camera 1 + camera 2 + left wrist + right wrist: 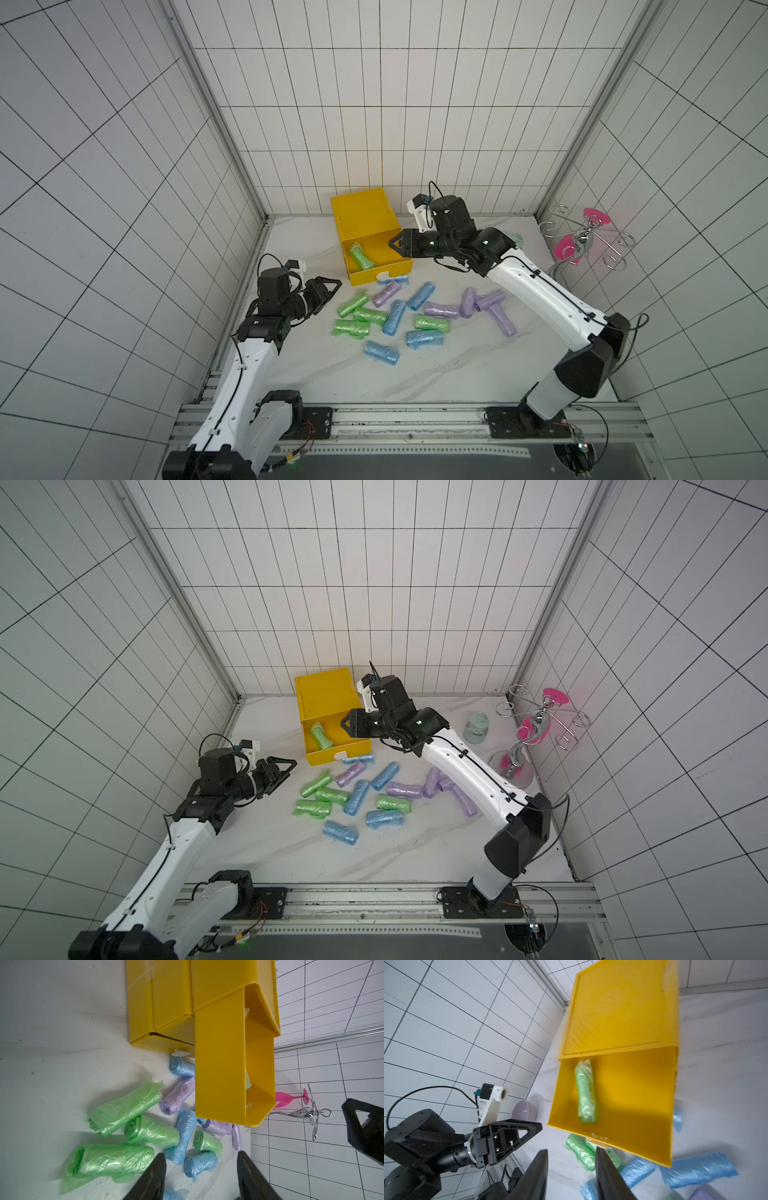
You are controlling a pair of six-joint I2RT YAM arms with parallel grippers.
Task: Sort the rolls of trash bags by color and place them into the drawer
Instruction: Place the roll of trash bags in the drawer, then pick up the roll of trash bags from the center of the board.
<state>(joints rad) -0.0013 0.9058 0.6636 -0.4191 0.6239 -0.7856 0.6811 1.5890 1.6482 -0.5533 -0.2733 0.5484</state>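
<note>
— How far along?
— One green roll lies in the drawer; the remaining rolls (green, blue, lilac) lie scattered before it. The left gripper and right gripper, beside the drawer, gape empty.

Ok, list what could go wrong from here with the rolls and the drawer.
1. The rolls on the table lie bunched and touching. The open left gripper, closing on the nearest green roll, may drag a neighbour or catch only loose film.
2. A blue roll sits tucked under the pulled-out drawer. Reaching for it could knock the drawer.
3. The right arm passes close to the jar. A wide swing back might tip it.
</note>
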